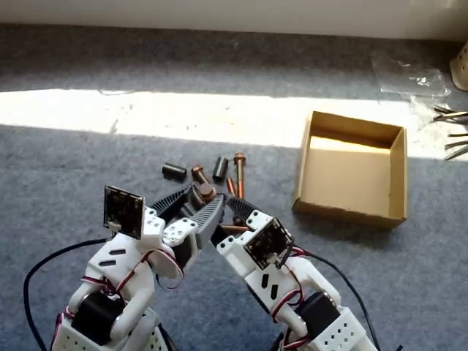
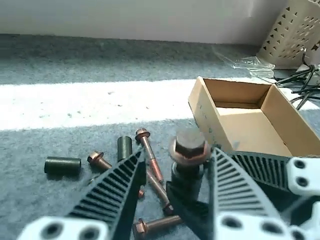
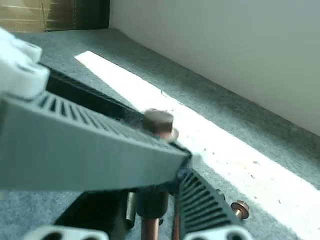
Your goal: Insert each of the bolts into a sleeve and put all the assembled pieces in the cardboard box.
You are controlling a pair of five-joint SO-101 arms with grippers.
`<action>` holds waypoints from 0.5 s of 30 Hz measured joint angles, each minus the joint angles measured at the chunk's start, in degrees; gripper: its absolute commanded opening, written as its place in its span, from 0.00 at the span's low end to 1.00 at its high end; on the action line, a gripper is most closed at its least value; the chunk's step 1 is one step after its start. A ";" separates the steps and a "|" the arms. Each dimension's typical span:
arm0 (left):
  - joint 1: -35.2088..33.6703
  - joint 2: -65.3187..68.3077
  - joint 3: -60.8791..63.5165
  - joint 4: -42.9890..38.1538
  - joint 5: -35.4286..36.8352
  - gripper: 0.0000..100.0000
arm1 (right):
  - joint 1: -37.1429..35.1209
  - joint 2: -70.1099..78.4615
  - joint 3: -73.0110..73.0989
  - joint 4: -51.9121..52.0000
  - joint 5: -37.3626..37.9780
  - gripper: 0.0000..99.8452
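Observation:
A copper bolt (image 1: 207, 191) stands head up in a dark sleeve (image 2: 186, 176). My right gripper (image 3: 152, 202) is shut on that sleeve, just under the bolt head (image 3: 159, 122). My left gripper (image 2: 177, 159) is open with its ribbed fingers (image 2: 117, 192) on either side of the bolt. In the high view the left gripper (image 1: 199, 199) and right gripper (image 1: 219, 209) meet tip to tip. Loose on the carpet behind lie two dark sleeves (image 1: 174, 172) (image 1: 220, 168) and several bolts (image 1: 240, 172). The open cardboard box (image 1: 349, 210) sits to the right.
Grey carpet with a bright sunlit band across the middle. A clear plastic bag (image 1: 409, 77) and cables (image 1: 450, 131) lie far right beyond the box. A white perforated basket (image 2: 295, 32) stands by the wall. Arm cables trail at the front edge.

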 measured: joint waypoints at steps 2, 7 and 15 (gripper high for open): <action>0.44 0.44 0.00 0.09 0.53 0.29 | 0.00 0.09 0.00 0.09 0.00 0.00; 0.18 0.62 0.00 0.09 1.05 0.29 | 0.09 0.00 0.00 0.00 0.00 0.00; -0.35 0.62 -1.67 -2.11 1.05 0.28 | 0.09 0.00 0.00 0.00 0.00 0.00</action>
